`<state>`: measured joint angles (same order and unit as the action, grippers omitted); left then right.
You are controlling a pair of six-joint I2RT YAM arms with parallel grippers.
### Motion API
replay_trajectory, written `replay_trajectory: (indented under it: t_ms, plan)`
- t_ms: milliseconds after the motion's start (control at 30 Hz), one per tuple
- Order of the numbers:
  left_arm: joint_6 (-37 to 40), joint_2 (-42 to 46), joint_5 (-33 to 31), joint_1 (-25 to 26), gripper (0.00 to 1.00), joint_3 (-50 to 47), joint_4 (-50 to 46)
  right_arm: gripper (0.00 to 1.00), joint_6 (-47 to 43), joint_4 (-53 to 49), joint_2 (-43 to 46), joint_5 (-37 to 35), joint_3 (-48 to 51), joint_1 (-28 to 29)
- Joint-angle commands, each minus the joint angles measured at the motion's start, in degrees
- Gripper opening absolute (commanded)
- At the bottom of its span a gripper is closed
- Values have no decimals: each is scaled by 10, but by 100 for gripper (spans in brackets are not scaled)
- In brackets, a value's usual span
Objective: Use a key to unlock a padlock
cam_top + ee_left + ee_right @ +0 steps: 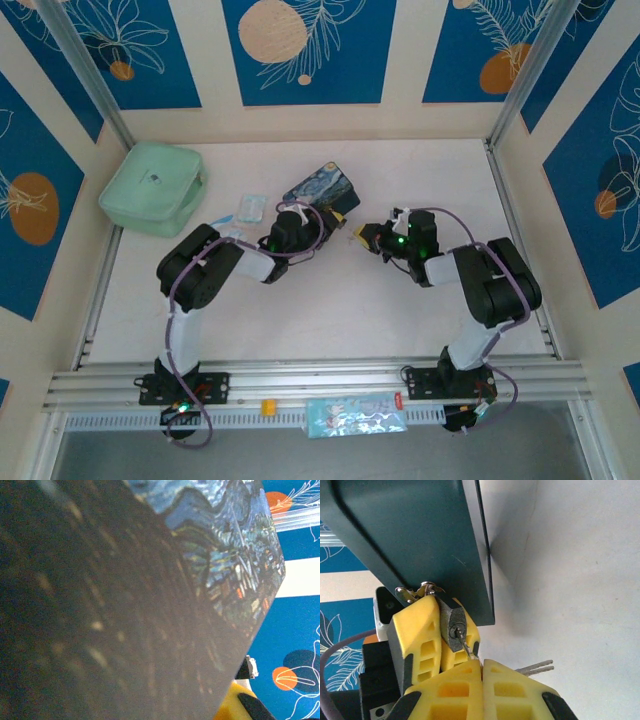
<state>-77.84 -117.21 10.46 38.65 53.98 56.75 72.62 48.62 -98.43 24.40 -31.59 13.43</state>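
The small dark padlock hangs from the hasp at the edge of the blue painted tin, keyhole facing my right wrist camera. My left gripper is shut on the padlock, a yellow finger on each side of it. My right gripper is shut on the pale key, whose blade tip sits in the keyhole. Two spare keys stick out to the right of my right fingers. From above, both grippers meet just right of the tin. The tin blocks most of the left wrist view.
A mint-green pouch lies at the back left, with small clear-blue packets between it and the tin. Another packet and a small yellow piece rest on the front rail. Patterned walls close in the table on three sides.
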Motion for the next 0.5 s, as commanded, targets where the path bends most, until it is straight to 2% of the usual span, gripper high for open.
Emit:
replay_trajectory:
  t_ms: [0, 133, 333, 467]
  plan:
    - [-31, 5, 36, 5, 0, 0, 33, 0, -12, 42, -23, 3, -20, 10]
    - [-35, 9, 44, 7, 0, -3, 27, 0, -55, 50, -27, 6, -30, 13]
    - [-33, 14, 51, 7, 0, -4, 16, 0, -160, -22, 17, -10, -50, 29]
    - [-30, 13, 47, 7, 0, -2, 14, 0, -169, -23, 31, -15, -49, 35]
